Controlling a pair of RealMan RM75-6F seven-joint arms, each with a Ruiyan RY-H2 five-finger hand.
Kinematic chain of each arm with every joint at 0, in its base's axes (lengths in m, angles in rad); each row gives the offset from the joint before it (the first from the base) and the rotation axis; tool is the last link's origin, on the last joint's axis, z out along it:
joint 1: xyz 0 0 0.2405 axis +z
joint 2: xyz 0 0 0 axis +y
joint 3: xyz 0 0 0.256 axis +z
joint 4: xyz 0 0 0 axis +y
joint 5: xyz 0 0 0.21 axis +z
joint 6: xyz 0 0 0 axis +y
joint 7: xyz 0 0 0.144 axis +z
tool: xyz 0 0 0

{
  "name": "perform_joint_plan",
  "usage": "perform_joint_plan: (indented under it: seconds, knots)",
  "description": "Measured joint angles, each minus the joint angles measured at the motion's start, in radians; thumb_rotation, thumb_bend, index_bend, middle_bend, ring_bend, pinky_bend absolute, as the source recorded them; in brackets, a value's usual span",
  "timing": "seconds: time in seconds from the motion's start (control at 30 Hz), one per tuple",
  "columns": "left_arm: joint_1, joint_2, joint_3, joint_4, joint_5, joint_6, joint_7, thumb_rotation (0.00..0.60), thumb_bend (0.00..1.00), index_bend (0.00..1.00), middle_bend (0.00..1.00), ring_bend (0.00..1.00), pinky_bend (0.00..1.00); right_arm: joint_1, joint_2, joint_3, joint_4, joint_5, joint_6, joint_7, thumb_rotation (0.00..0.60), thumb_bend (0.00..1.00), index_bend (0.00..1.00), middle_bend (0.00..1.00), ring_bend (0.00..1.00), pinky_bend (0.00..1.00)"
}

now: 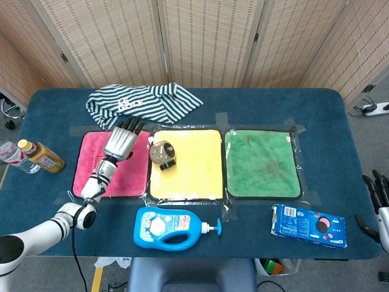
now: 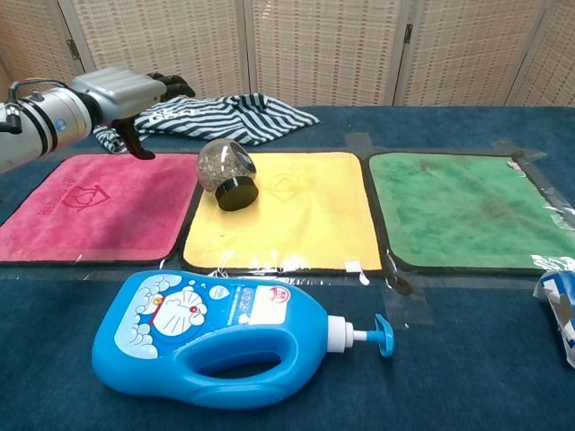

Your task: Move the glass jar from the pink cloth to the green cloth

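Blue detergent bottle (image 2: 225, 338) lies nearest, at the table's front edge. Glass jar (image 2: 226, 171) lies tipped on the yellow cloth (image 2: 296, 224), lid toward the camera, well apart from the green cloth (image 2: 467, 208). Left hand (image 2: 126, 90) hovers over the pink cloth (image 2: 81, 211), fingers apart, holding nothing. Right hand (image 1: 378, 194) at the table's right edge, fingers spread. Striped cloth (image 1: 143, 102) at back.

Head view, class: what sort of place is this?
Probably a robot test room: coloured cloths taped to a blue table, a woven folding screen behind, and a robot hand above the pink cloth.
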Motion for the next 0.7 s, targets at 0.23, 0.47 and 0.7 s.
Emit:
perform_joint_plan:
  seconds: [0.23,0.47,0.7]
  knots:
    - [-0.051,-0.08,-0.001,0.119,0.007,-0.048,-0.019,0.6,0.26,0.0,0.0,0.0,0.22,-0.008,0.003,-0.002,-0.009,0.005,0.004,-0.007,0.6,0.34,0.0,0.0,0.03,0.0]
    - [-0.116,-0.146,-0.013,0.19,0.02,-0.095,-0.037,0.6,0.26,0.0,0.0,0.0,0.22,-0.01,0.012,-0.003,-0.019,0.001,0.006,-0.009,0.6,0.34,0.0,0.0,0.03,0.0]
    - [-0.16,-0.181,-0.024,0.182,0.041,-0.096,-0.049,0.6,0.26,0.0,0.0,0.0,0.22,-0.015,0.017,-0.001,-0.021,0.004,0.013,-0.004,0.6,0.34,0.0,0.0,0.03,0.0]
